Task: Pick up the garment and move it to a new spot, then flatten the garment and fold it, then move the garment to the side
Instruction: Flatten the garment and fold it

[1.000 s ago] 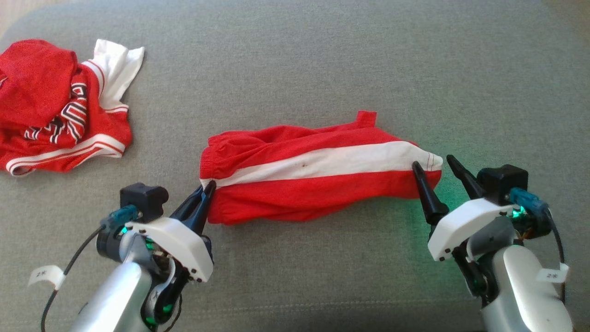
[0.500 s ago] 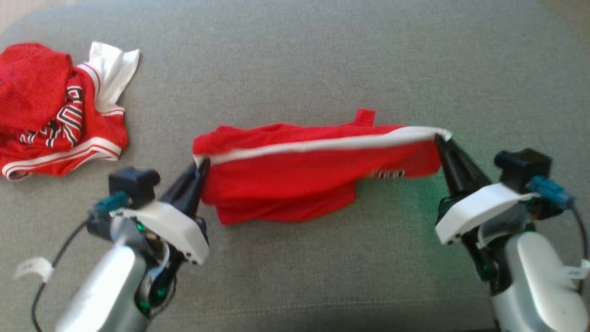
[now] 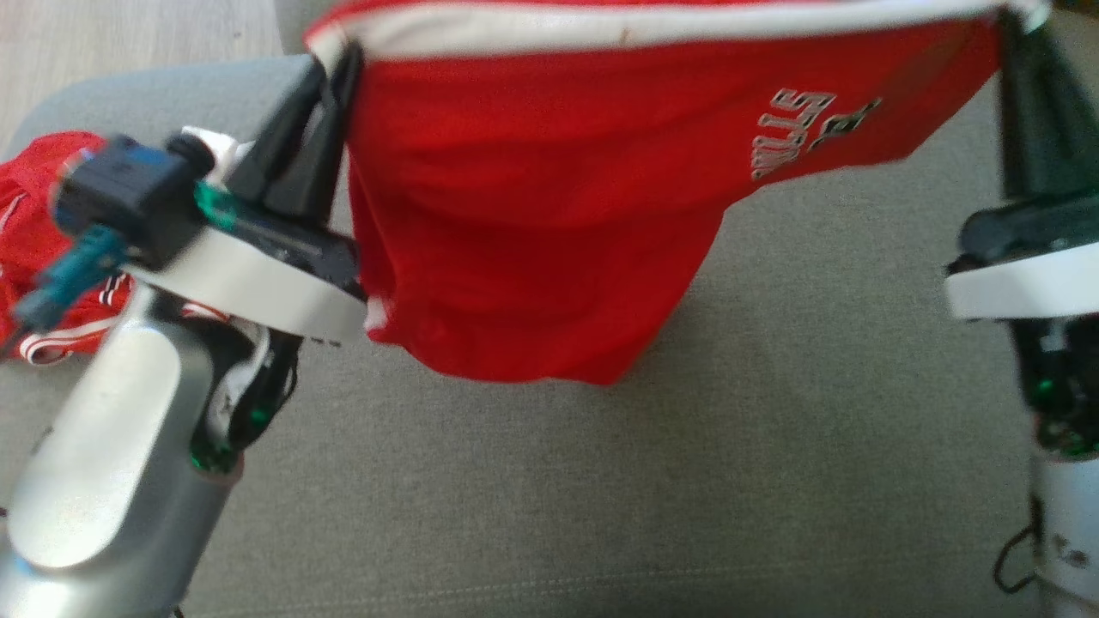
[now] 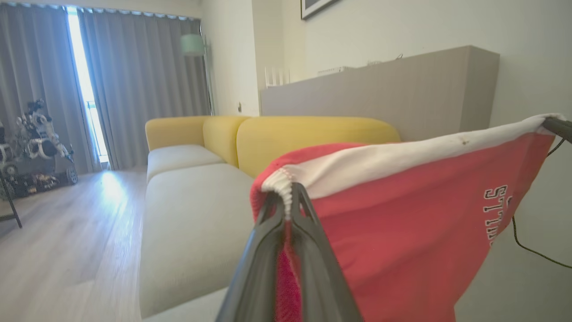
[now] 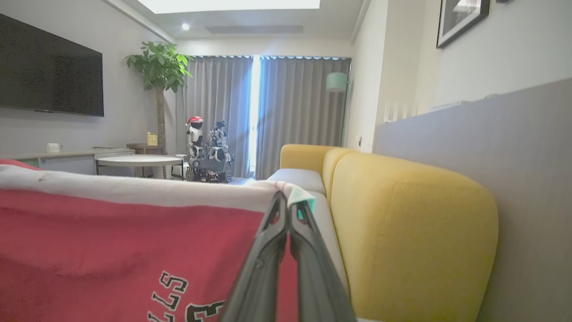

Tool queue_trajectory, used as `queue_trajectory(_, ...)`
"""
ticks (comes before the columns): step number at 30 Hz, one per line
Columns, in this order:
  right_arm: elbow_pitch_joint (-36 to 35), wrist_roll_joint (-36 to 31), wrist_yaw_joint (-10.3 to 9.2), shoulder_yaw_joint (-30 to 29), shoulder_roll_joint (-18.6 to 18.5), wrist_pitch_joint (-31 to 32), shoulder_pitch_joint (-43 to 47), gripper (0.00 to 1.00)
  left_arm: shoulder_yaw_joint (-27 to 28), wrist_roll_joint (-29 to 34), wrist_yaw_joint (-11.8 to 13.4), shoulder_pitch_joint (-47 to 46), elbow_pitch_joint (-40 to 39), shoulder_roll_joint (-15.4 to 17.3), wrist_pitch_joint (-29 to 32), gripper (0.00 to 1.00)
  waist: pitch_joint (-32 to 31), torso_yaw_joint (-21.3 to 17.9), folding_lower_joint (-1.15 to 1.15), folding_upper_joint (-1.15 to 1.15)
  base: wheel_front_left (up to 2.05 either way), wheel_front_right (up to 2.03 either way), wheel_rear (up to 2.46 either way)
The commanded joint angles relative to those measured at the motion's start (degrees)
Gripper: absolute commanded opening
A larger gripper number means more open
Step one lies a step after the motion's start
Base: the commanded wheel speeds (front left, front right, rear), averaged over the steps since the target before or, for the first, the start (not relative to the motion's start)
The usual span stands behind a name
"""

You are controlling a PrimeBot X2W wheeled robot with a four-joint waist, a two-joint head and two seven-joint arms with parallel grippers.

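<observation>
The garment (image 3: 532, 206) is a pair of red shorts with a white stripe and white lettering. It hangs in the air, stretched between my two grippers above the grey cushion (image 3: 687, 481). My left gripper (image 3: 339, 64) is shut on its left corner by the waistband (image 4: 286, 188). My right gripper (image 3: 1017, 34) is shut on the white-edged right corner (image 5: 290, 197). The red cloth (image 4: 402, 250) sags below the taut white top edge, and its lowest point hangs near the cushion. In the right wrist view the garment (image 5: 111, 250) spreads to the left of my fingers.
A second red and white garment (image 3: 43, 215) lies crumpled on the cushion at the far left, partly behind my left arm. Wooden floor (image 3: 129, 43) shows beyond the cushion's left corner. A yellow sofa back (image 5: 402, 232) and a grey cabinet (image 4: 380, 89) stand behind.
My right gripper closed on the garment's right corner. Both arms then lifted the garment off the cushion, stretching it between them. The head view shifted too.
</observation>
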Motion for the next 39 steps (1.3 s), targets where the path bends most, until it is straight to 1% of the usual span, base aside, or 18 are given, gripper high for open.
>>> queue_trajectory(1, -2.96, -0.47, 0.23, 0.36, -0.94, 0.83, -2.04, 0.00, 2.99, 0.55, 0.35, -3.80, -3.00, 2.40, 0.33, 0.00, -0.31, -0.15, 0.00, 0.00, 0.00, 0.00, 0.00)
queue_trajectory(5, -6.00, -0.28, 0.23, -0.77, -0.84, 2.64, -2.10, 0.00, 3.20, 0.38, 0.74, -4.77, -6.26, 2.59, 1.54, 0.00, -0.48, -0.53, 0.00, 0.00, 0.00, 0.00, 0.00)
queue_trajectory(9, -5.76, 0.51, 0.23, -1.64, -0.57, 3.20, -2.73, 0.00, 3.30, -0.67, 0.68, -5.32, -6.31, 2.35, 2.38, 0.00, 0.93, -0.94, 0.00, 0.00, 0.00, 0.00, 0.00)
queue_trajectory(14, -1.06, 2.14, 0.23, -2.18, -1.00, 2.48, -7.22, 0.00, 3.73, -3.48, -1.57, -9.98, -1.05, 0.96, 2.32, 0.00, 4.40, -1.21, 0.00, 0.00, 0.00, 0.00, 0.00)
queue_trajectory(18, 5.52, 3.70, 0.23, -1.04, -1.52, 1.22, -15.91, 0.00, 3.42, -3.18, -3.94, -18.54, 6.27, -1.04, 0.40, 0.00, 7.82, -1.37, 0.00, 0.00, 0.00, 0.00, 0.00)
queue_trajectory(21, 11.57, 3.39, 0.23, 0.85, -2.49, -1.04, -25.31, 0.00, 3.40, -2.19, -5.29, -26.43, 13.46, -2.91, -1.95, 0.00, 10.46, -1.56, 0.00, 0.00, 0.00, 0.00, 0.00)
queue_trajectory(23, 16.92, 2.55, 0.23, 1.13, -2.21, -3.74, -31.69, 0.00, 3.26, -1.37, -6.48, -31.74, 19.07, -4.02, -4.09, 0.00, 11.60, -1.60, 0.00, 0.00, 0.00, 0.00, 0.00)
queue_trajectory(28, 32.40, 1.08, 0.23, 3.07, 0.18, -11.94, -45.55, 0.00, 2.21, 1.57, -8.97, -43.75, 33.15, -6.59, -11.14, 0.00, 12.71, -1.44, 0.00, 0.00, 0.00, 0.00, 0.00)
queue_trajectory(30, 39.05, 0.53, 0.23, 3.88, 1.29, -14.92, -49.66, 0.00, 1.90, 2.15, -9.71, -47.05, 38.54, -7.90, -12.67, 0.00, 12.93, -1.36, 0.00, 0.00, 0.00, 0.00, 0.00)
queue_trajectory(33, 49.34, -0.23, 0.23, 5.57, 3.29, -17.96, -52.74, 0.00, 1.55, 3.42, -10.29, -49.35, 46.13, -9.44, -13.74, 0.00, 12.93, -1.14, 0.00, 0.00, 0.00, 0.00, 0.00)
queue_trajectory(36, 59.64, 0.12, 0.23, 7.63, 5.10, -17.70, -53.50, 0.00, 1.88, 3.97, -10.07, -48.23, 53.04, -11.44, -13.93, 0.00, 13.59, -0.80, 0.00, 0.00, 0.00, 0.00, 0.00)
queue_trajectory(37, 59.64, 0.12, 0.23, 7.63, 5.10, -17.70, -53.50, 0.00, 1.88, 3.97, -10.07, -48.23, 53.04, -11.44, -13.93, 0.00, 13.59, -0.80, 0.00, 0.00, 0.00, 0.00, 0.00)
queue_trajectory(39, 66.24, 0.52, 0.23, 8.07, 6.05, -16.90, -53.22, 0.00, 1.66, 4.24, -10.12, -46.02, 58.03, -12.56, -13.95, 0.00, 14.06, -0.79, 0.00, 0.00, 0.00, 0.00, 0.00)
